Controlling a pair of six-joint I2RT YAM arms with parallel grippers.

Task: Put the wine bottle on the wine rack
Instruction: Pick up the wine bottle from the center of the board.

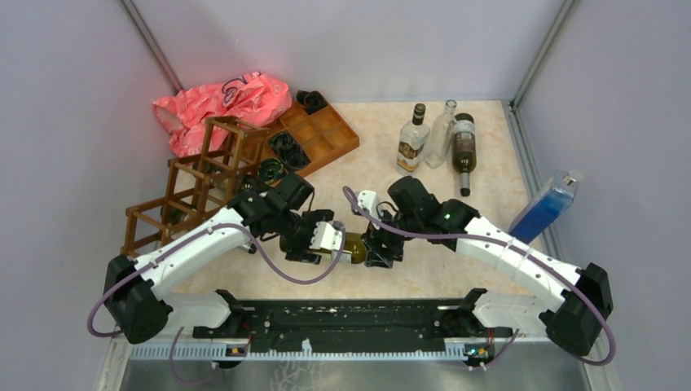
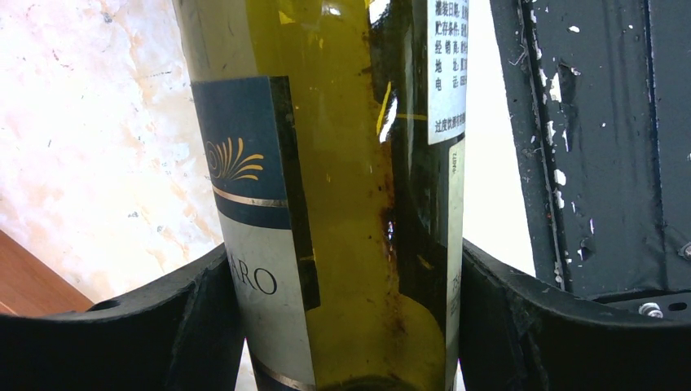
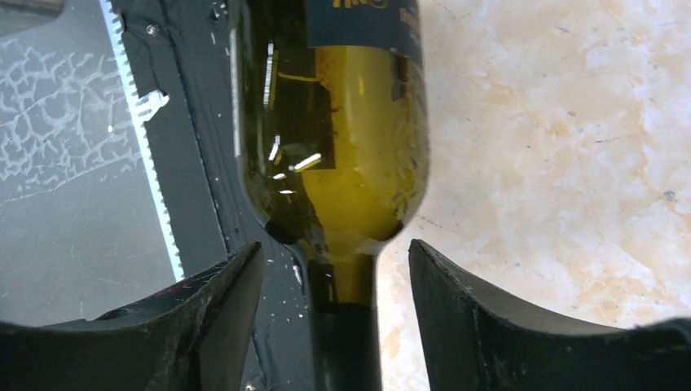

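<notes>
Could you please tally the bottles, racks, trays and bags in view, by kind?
bottles: 5 (green wine bottle, labelled bottle, clear bottle, dark bottle, blue bottle)
wine rack: 1
compartmented tray: 1
pink bag: 1
total: 8

The wine bottle [image 2: 350, 244] has a front label [image 2: 253, 244] showing the letters "ARO" beneath a gold fan emblem. Its white back label [image 2: 448, 65] carries small Chinese print, mostly too fine to read.
</notes>
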